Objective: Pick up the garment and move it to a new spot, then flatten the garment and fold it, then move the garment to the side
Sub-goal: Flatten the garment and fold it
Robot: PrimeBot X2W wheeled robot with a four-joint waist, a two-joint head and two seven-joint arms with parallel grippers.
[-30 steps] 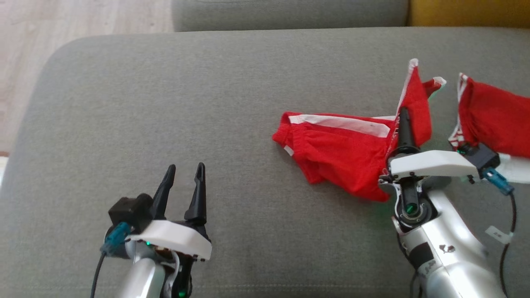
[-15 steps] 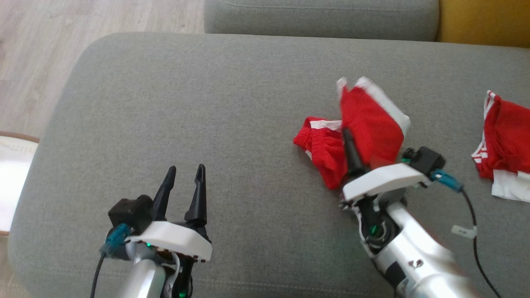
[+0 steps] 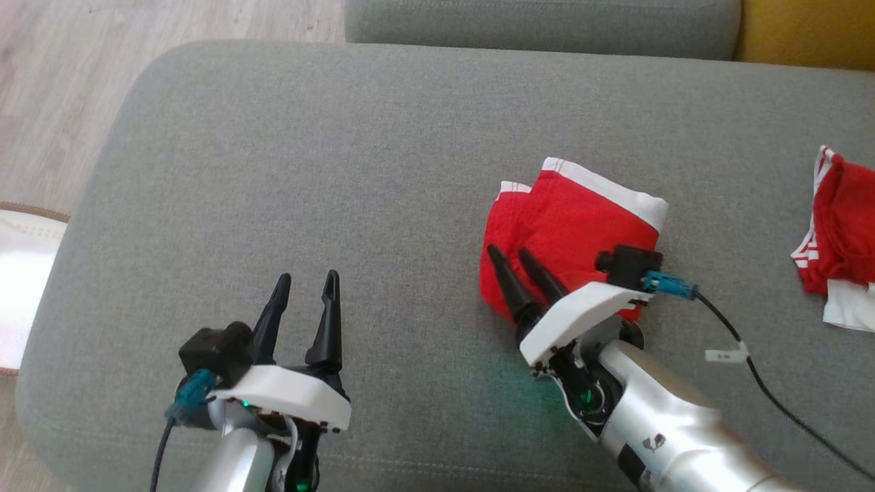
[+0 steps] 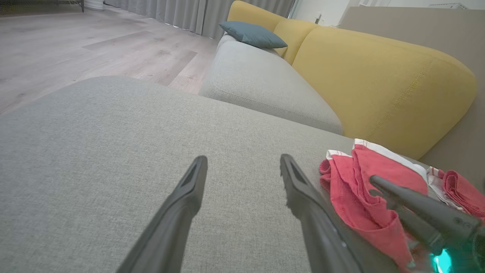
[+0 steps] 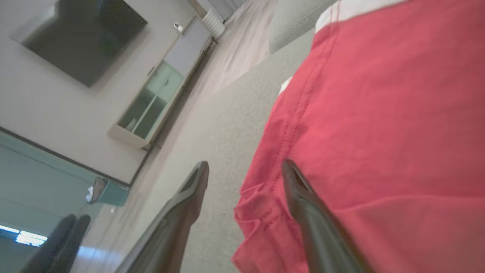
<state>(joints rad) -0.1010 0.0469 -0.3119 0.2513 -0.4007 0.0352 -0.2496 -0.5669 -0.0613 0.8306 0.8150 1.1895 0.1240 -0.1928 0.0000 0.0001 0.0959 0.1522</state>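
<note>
**Fold appears done; move aside outstanding**

Garment lies folded compactly on the grey cushion, toward 3 o'clock in the head view. Right gripper sits at its 7 o'clock edge, fingers apart, gripping nothing (one finger overlaps the cloth). Left gripper hovers spread, empty.

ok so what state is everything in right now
red garment: folded over, lying on the sofa cushion, not held
right gripper: fingers apart, one over the garment's edge, gripping nothing
left gripper: fingers apart, empty, above bare cushion
second red garment: folded, at the cushion's right end
</note>
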